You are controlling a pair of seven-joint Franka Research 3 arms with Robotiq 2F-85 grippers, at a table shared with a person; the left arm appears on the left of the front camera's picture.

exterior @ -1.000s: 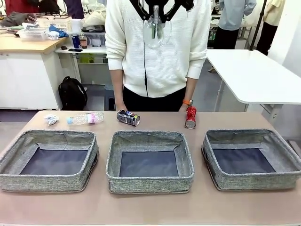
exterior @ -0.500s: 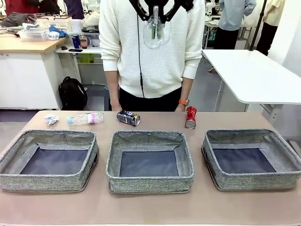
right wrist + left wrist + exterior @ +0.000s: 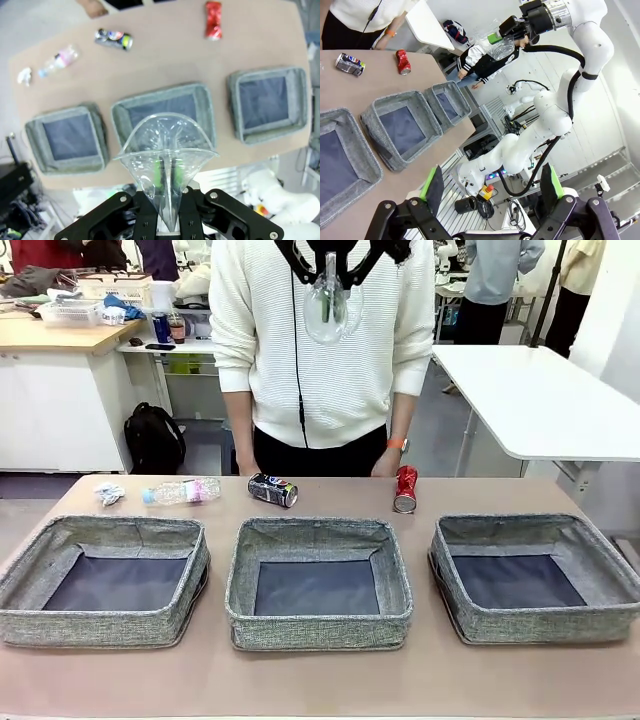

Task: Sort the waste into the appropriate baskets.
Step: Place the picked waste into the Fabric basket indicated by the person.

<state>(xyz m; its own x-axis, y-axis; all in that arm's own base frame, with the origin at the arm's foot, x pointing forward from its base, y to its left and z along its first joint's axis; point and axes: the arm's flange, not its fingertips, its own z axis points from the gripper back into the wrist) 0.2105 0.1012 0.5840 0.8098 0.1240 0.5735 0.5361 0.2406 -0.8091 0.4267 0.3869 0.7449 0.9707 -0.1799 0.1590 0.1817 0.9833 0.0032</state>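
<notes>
While gripping plastic film [image 3: 165, 135] high over worktop [image 3: 165, 55] in clamped right claw [image 3: 167, 175], left claw [image 3: 492, 182] spread wide, empty: carry step. Next: choose basket [image 3: 155, 100], lower, let go.

Inside a robotics laboratory: the robot's white right arm [image 3: 585, 45] rose beside a red emergency-stop button [image 3: 488, 188] and trailing black cables [image 3: 559, 48]. Beyond the brown worktop [image 3: 320, 685], a cluttered side bench [image 3: 60, 337] held trays [image 3: 68, 312] and bottles [image 3: 177, 326]; a black backpack [image 3: 154, 438] sat on the floor [image 3: 205, 455].
</notes>
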